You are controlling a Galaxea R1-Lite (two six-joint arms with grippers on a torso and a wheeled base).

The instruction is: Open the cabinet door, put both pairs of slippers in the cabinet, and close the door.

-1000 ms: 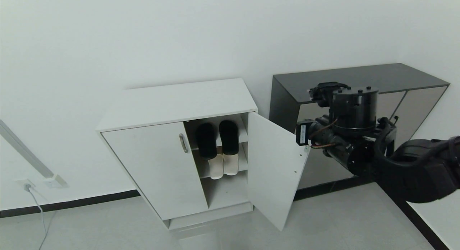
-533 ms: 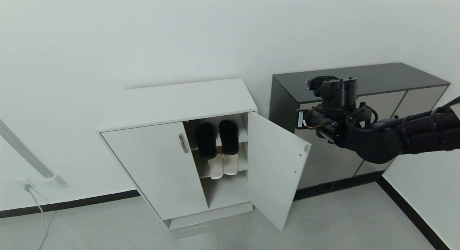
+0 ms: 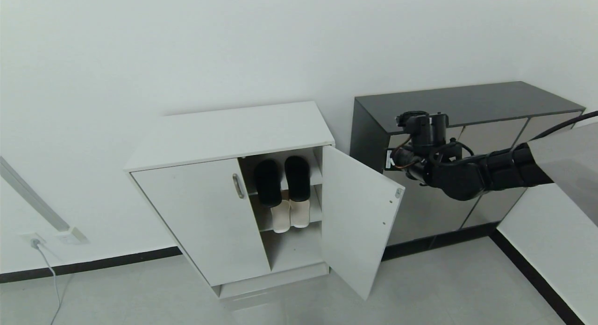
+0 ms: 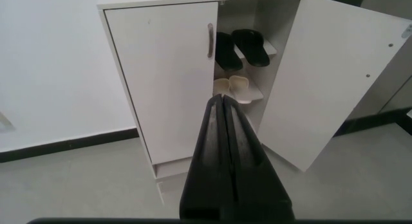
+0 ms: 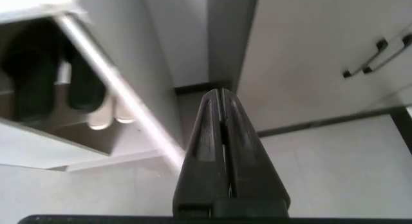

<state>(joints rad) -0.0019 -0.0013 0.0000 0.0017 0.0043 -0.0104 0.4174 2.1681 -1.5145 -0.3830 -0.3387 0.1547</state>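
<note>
The white cabinet [image 3: 229, 133] stands against the wall with its left door shut and its right door [image 3: 357, 217] swung open. Black slippers [image 3: 282, 178] lie on the upper shelf, with white slippers [image 3: 289, 215] on the shelf below. My right arm's wrist [image 3: 420, 147] hangs behind the open door, in front of the black sideboard. The right gripper [image 5: 222, 95] is shut and empty, and the door's edge [image 5: 122, 98] runs just beside it. My left gripper [image 4: 222, 102] is shut and empty, facing the cabinet front from a distance, below the slippers [image 4: 241, 47].
A black sideboard [image 3: 467, 101] with plain grey doors and handles [image 5: 373, 56] stands right of the cabinet. A wall socket with a cable [image 3: 35, 243] sits low at the left. Grey floor [image 3: 420, 287] lies open in front of both pieces.
My right arm has stretched away from the camera toward the sideboard, its wrist moving down and back behind the open door. The door and slippers have not moved.
</note>
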